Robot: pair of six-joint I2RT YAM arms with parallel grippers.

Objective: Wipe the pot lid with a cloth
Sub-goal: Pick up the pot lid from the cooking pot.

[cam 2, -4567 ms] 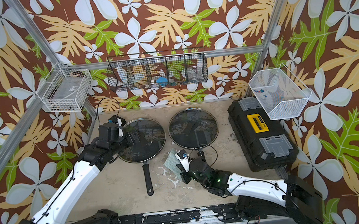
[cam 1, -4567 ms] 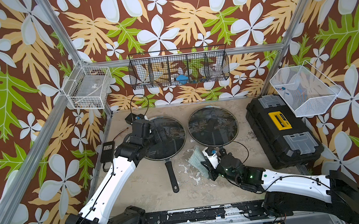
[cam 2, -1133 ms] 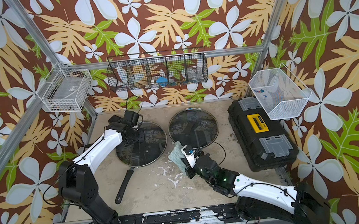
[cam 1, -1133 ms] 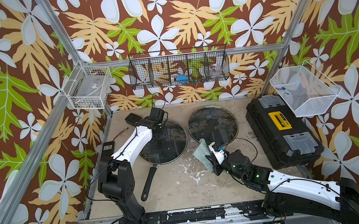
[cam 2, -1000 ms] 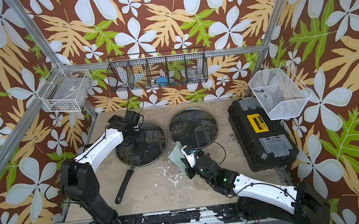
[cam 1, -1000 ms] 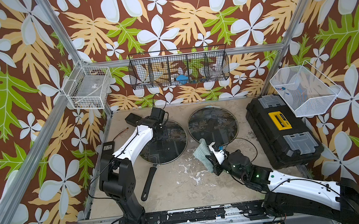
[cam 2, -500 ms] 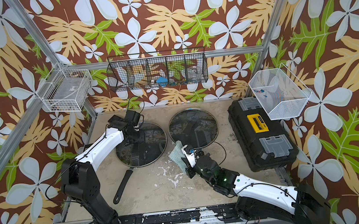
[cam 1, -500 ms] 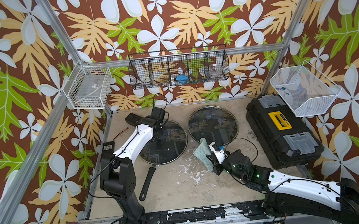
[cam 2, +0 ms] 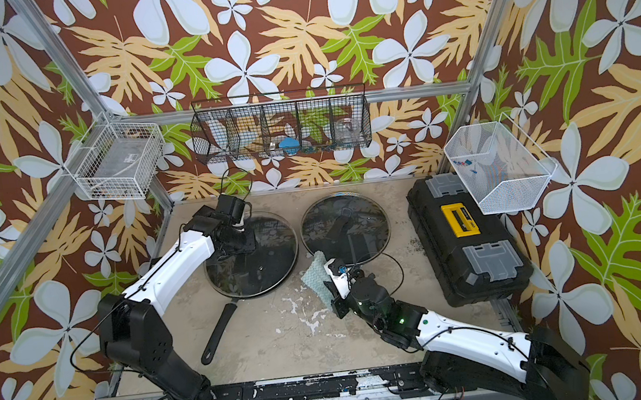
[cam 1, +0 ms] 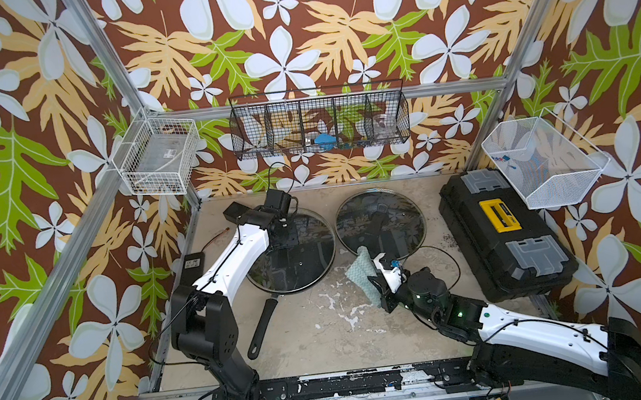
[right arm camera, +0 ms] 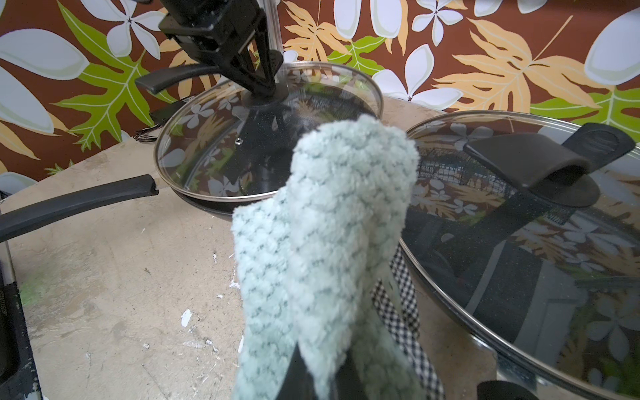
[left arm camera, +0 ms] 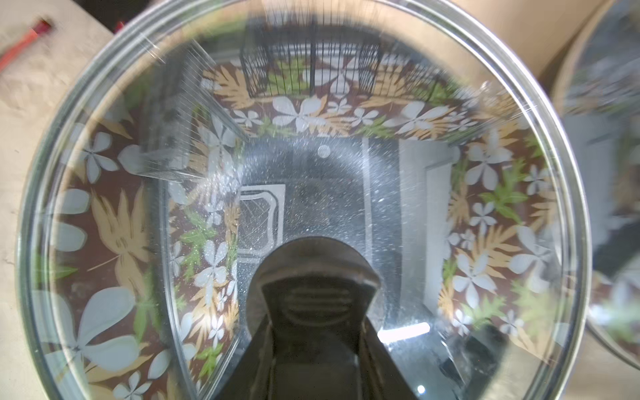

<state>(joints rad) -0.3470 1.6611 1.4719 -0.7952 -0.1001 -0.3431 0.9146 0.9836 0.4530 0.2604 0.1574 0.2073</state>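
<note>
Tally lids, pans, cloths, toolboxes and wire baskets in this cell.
Round glass pot lids: 2
Black long-handled frying pans in view: 2
Pale teal nubby cloths: 1
Black plastic toolboxes with yellow latch: 1
Wire wall baskets: 3
Total: 9

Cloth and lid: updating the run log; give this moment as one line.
left gripper shut on lid handle | right gripper shut on cloth | cloth upright | lid on pan

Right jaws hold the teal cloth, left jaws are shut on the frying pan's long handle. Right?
One slip: the left gripper has its jaws shut on the top handle of the glass lid, not the pan's long handle, which lies free. The right wrist view shows it. The right gripper does hold the cloth.
</note>
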